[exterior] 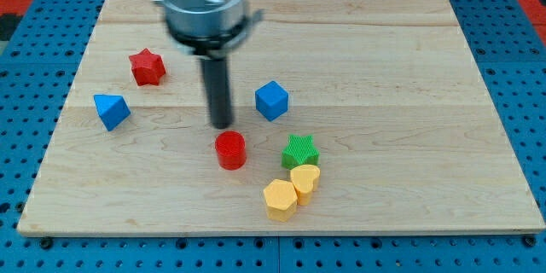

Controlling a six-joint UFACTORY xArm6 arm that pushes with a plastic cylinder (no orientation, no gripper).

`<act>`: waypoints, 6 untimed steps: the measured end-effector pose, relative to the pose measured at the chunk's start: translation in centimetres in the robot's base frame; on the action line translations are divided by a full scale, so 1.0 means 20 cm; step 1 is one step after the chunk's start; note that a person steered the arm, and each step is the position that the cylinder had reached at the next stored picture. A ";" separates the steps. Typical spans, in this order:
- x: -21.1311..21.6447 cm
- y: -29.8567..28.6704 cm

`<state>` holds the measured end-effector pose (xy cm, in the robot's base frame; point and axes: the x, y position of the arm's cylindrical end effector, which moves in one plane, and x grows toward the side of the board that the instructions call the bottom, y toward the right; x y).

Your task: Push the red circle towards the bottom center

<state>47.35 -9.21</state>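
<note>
Wooden surface (409,68) sits on a blue pegboard (26,34), seen from the one camera. My tip (222,124) is the lower end of a dark rod coming down from the grey arm housing (205,4) at the view's top. No gripper on this rig, so nothing to call apart or together.

Red circle (230,150) lies a bit left of centre, in the lower half of the surface. Tip is just above it in the view, on its top side, near but w/ a thin strip of wood showing between them; can't tell for sure if they touch.

Around it: blue cube (272,100) up & to the right of the circle, right of the rod. Green star (300,150) just beside the circle on its right, small gap between. Below the star, 2 yellow blocks: yellow hexagon (280,199) and a smaller yellow block (305,178), shape unclear, touching each other; the smaller one also touches the star. That cluster sits to the lower right of the circle. Straight below the circle is bare wood down to the bottom edge.

Well apart on the left: red star (147,66) and blue triangle (112,111)
</note>
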 end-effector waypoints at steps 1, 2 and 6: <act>0.17 0.16; 0.18 0.39; 0.09 0.30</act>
